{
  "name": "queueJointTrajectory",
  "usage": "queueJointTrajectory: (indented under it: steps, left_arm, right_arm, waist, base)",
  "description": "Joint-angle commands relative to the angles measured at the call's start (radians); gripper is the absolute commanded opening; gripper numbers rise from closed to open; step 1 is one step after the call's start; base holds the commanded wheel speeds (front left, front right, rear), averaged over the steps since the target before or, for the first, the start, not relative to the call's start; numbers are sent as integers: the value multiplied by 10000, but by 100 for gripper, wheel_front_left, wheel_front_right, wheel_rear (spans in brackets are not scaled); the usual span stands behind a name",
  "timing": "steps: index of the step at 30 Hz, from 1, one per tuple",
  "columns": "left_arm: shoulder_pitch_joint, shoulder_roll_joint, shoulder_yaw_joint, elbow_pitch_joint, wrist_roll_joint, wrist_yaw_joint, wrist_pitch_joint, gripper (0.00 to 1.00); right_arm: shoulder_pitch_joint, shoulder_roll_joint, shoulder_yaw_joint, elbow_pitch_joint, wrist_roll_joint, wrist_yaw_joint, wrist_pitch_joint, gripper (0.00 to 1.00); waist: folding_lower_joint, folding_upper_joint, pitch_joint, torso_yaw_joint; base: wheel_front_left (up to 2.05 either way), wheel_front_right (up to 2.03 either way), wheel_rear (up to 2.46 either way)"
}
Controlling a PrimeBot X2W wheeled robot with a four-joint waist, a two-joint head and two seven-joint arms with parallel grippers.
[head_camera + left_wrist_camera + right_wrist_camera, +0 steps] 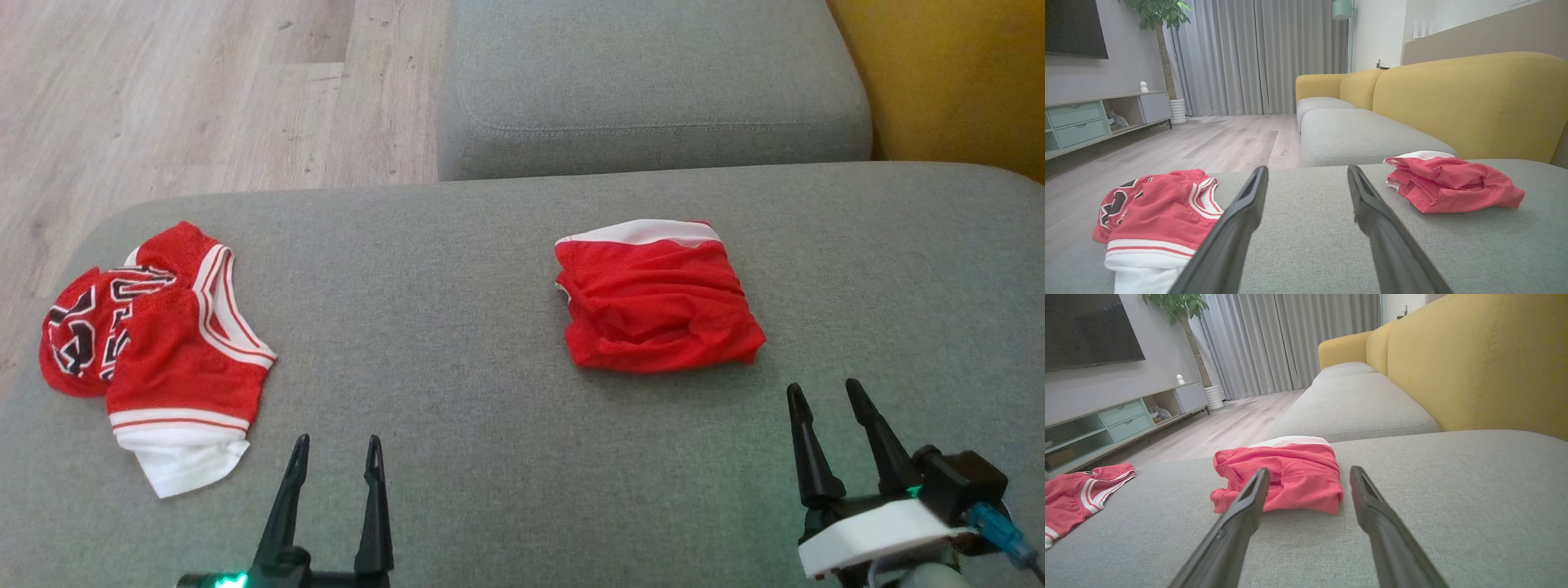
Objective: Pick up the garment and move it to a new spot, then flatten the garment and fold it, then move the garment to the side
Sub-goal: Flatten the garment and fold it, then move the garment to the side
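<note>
Lying on cushion (490,425), folded garment (658,298), jersey (163,351) well left, L hand (338,442) apart, R hand (822,389) apart

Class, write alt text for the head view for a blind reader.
A folded red garment lies right of centre on a grey sofa seat; a crumpled red jersey lies at its left end. The left gripper and right gripper hover open and empty near the view's bottom edge.

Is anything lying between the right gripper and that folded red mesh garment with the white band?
Nothing visible. Only bare grey sofa cushion separates the open right gripper from the folded red mesh garment just ahead of it. The crumpled red-and-white jersey lies well off to the left, near the left gripper.
</note>
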Motion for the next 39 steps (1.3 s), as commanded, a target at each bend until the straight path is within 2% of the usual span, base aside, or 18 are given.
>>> queueJointTrajectory:
  steps: [1, 27, 34, 39]
  left_arm:
    - [-262, -38, 405, -269, 120, -36, -51, 100]
    - [-103, -87, 525, 120, -109, -19, -51, 100]
    - [-211, -93, 474, 219, -303, -28, -51, 100]
    - [-308, -95, 351, 294, -442, -9, -51, 100]
  right_arm:
    - [-262, -40, 203, -397, -128, -7, -108, 100]
    - [16, 13, 218, -303, -280, -7, -108, 100]
    - [-83, -59, 332, -68, -239, -7, -108, 100]
    - [-786, -200, 508, 451, -110, -7, -108, 100]
  waist:
    - [1, -1, 3, 17]
    - [1, -1, -121, -21]
    - [1, -1, 169, 31]
    - [1, -1, 536, 75]
  base:
    - [0, 0, 0]
    - [0, 0, 0]
    - [0, 0, 0]
    - [0, 0, 0]
